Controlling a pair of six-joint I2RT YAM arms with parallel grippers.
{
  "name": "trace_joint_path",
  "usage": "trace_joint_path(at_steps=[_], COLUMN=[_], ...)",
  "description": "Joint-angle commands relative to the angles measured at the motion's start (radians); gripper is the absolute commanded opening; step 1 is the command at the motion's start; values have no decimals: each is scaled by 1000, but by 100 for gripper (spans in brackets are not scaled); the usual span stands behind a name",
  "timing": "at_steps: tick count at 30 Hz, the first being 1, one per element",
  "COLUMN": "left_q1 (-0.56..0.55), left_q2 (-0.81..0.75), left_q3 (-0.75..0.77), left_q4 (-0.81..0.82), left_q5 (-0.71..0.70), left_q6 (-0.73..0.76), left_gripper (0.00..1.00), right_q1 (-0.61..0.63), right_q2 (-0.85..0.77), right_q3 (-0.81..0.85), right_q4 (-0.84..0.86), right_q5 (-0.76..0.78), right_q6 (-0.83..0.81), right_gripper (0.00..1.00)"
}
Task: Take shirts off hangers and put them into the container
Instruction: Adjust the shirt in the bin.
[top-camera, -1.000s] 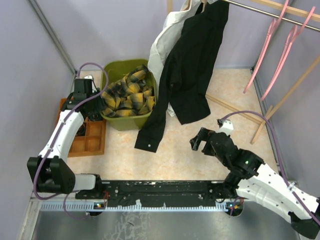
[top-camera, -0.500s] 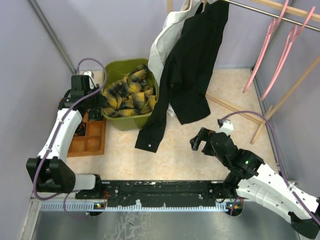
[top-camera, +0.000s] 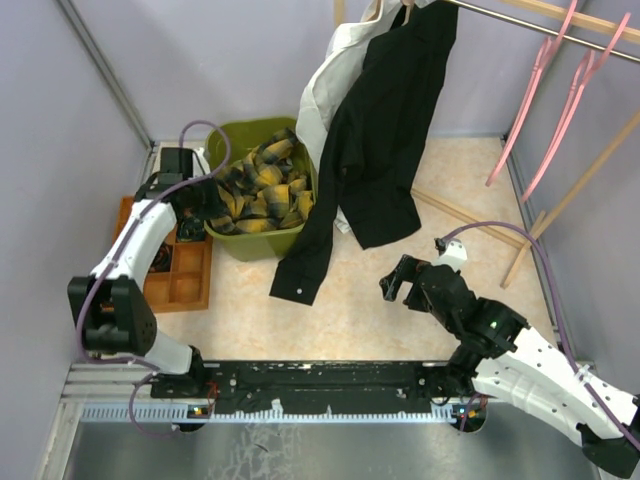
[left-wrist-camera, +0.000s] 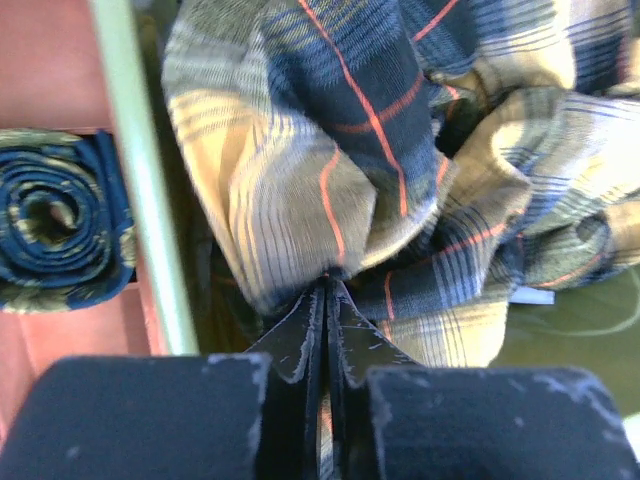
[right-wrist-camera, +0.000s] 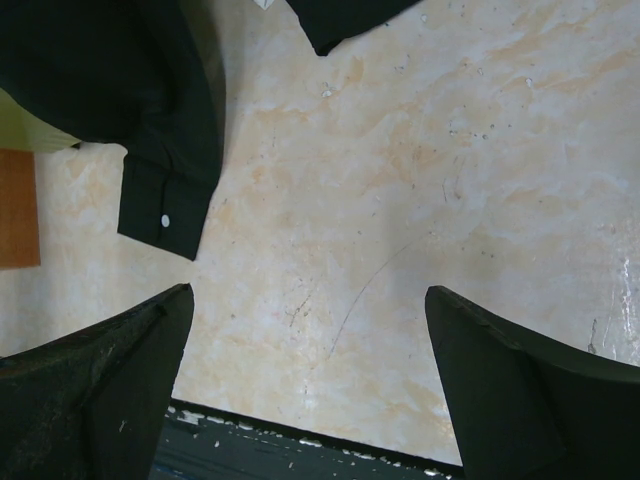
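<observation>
1. The left gripper (left-wrist-camera: 328, 295) is clenching on a fold of the plaid shirt (left-wrist-camera: 380, 150); the jaws are pressing together and the cloth is gathering to a point at their tips, so the fabric is being pinched, not merely touched
2. The plaid shirt is lying bunched inside the container (top-camera: 228, 135) at the far left of the table (top-camera: 360, 310); the pinch is sitting just inside the container's left rim, next to the orange tray (top-camera: 185, 285), which suggests the arm is gathering cloth that is crowding that rim
3. A rolled blue item (left-wrist-camera: 60, 215) is resting in a tray compartment on the other side of the rim, apart from the grip and playing no part
4. The right gripper (right-wrist-camera: 305, 310) is standing wide and empty over bare table at the near right; the cuff (right-wrist-camera: 165, 200) of the black shirt (top-camera: 385, 140) is lying just to its left, so this arm appears to be waiting within reach of the next garment
5. The black shirt and a pale shirt (top-camera: 325, 90) behind it are hanging from the rail (top-camera: 520, 20) at the far side, their hangers mostly hidden; two pink hangers (top-camera: 545, 95) are hanging bare at the far right
6. Judgement: one shirt is sitting in the container and two are awaiting removal; a fourth is not identifiable
</observation>
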Motion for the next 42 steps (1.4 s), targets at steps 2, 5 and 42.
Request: trace_joint_path(at_steps=[2,5,42], left_q1=[-46,-96,-168], left_q2=[165,238,-95], left_q3=[56,42,142], left_q4=[-66,-76,-134], left_q5=[-25,-90,-269], left_q6=[31,54,81], left_gripper=[4,7,99], right_q1=[7,6,7], right_q2=[5,11,-4], right_q3=[17,19,19], right_q4=[37,42,252], right_q5=[20,17,-154], right_q6=[10,10,-211], right_gripper=[99,99,99])
